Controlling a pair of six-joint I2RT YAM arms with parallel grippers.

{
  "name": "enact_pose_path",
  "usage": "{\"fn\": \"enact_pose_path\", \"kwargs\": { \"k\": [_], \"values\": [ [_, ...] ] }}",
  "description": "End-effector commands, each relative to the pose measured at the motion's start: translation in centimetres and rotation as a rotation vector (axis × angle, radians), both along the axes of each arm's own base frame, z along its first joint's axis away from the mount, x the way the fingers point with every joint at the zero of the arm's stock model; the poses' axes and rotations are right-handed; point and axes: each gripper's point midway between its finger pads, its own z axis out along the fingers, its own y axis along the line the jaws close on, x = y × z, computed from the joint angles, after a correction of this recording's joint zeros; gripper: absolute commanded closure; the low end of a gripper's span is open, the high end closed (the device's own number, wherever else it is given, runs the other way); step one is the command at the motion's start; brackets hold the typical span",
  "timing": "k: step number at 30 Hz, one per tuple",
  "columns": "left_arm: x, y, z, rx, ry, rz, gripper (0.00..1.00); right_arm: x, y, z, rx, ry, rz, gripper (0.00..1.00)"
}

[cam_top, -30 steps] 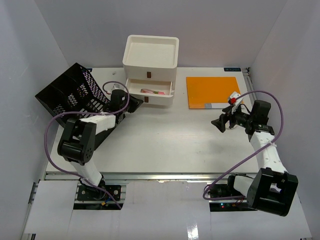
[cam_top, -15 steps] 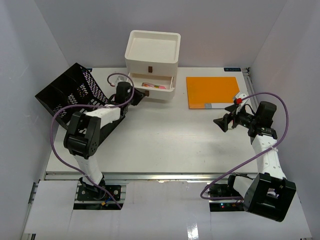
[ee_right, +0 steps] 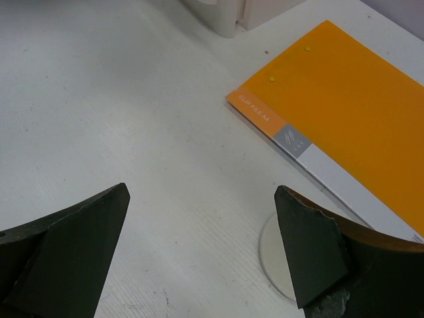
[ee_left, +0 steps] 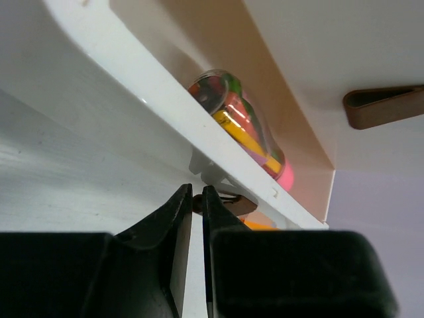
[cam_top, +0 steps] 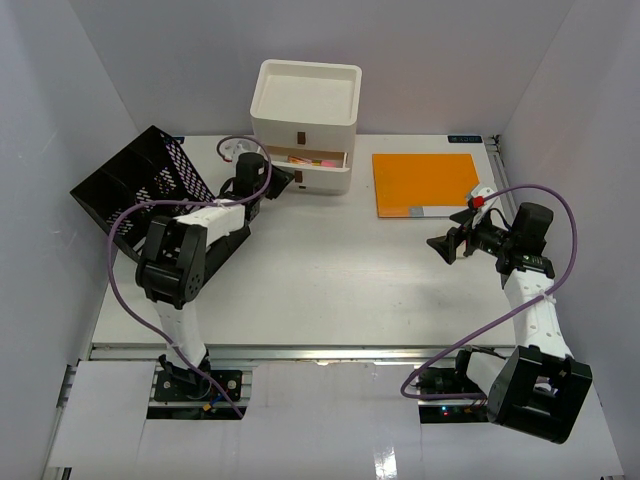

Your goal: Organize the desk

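The white desk (cam_top: 330, 280) holds a white drawer box (cam_top: 306, 97) at the back. One of its drawers (cam_top: 318, 160) stands slightly open with colourful items (ee_left: 242, 126) inside. My left gripper (cam_top: 286, 179) is nearly shut and empty at that drawer's brown handle (ee_left: 228, 203), which is just beyond the black fingertips in the left wrist view (ee_left: 197, 199). My right gripper (cam_top: 446, 247) is open and empty above the bare desk (ee_right: 132, 99), just in front of the orange folder (cam_top: 425, 183). In the right wrist view (ee_right: 200, 192) its jaws stand wide apart.
A black mesh file rack (cam_top: 140, 185) leans at the back left beside the left arm. The orange folder (ee_right: 344, 112) lies flat at the back right, with a white round disc (ee_right: 275, 262) on the desk by its near edge. White walls enclose the desk.
My left gripper has pushed the open drawer back into the box, which now shows only a narrow gap. My right gripper rose a little, then held still.
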Motion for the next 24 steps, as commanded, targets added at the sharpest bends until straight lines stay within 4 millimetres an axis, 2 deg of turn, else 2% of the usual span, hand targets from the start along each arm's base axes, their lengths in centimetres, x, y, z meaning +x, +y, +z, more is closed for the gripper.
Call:
{"fn": "enact_pose_path", "kwargs": {
  "k": [1, 4, 7, 9, 14, 19, 24],
  "values": [
    [2.6, -0.5, 4.5, -0.028, -0.127, 0.022, 0.76, 0.1, 0.0, 0.1, 0.011, -0.014, 0.010, 0.03],
    [3.7, -0.8, 4.5, -0.026, -0.129, 0.023, 0.74, 0.1, -0.1, 0.1, 0.010, -0.016, 0.006, 0.03],
    [4.4, -1.1, 3.7, -0.027, -0.109, 0.025, 0.74, 0.1, -0.2, 0.0, 0.011, -0.010, 0.003, 0.03],
    [5.4, -1.4, 4.4, -0.034, -0.123, 0.027, 0.74, 0.2, -0.3, -0.1, 0.011, -0.009, 0.000, 0.03],
    [6.7, -1.6, 4.5, -0.031, -0.123, 0.038, 0.73, 0.2, -0.4, -0.2, 0.011, -0.006, -0.004, 0.03],
    [7.0, -1.6, 4.5, -0.028, -0.124, 0.042, 0.73, 0.3, -0.5, -0.2, 0.011, -0.006, -0.006, 0.03],
    [5.9, -1.5, 5.2, -0.029, -0.133, 0.026, 0.73, 0.2, -0.6, -0.3, 0.018, 0.001, -0.007, 0.03]
  ]
}}
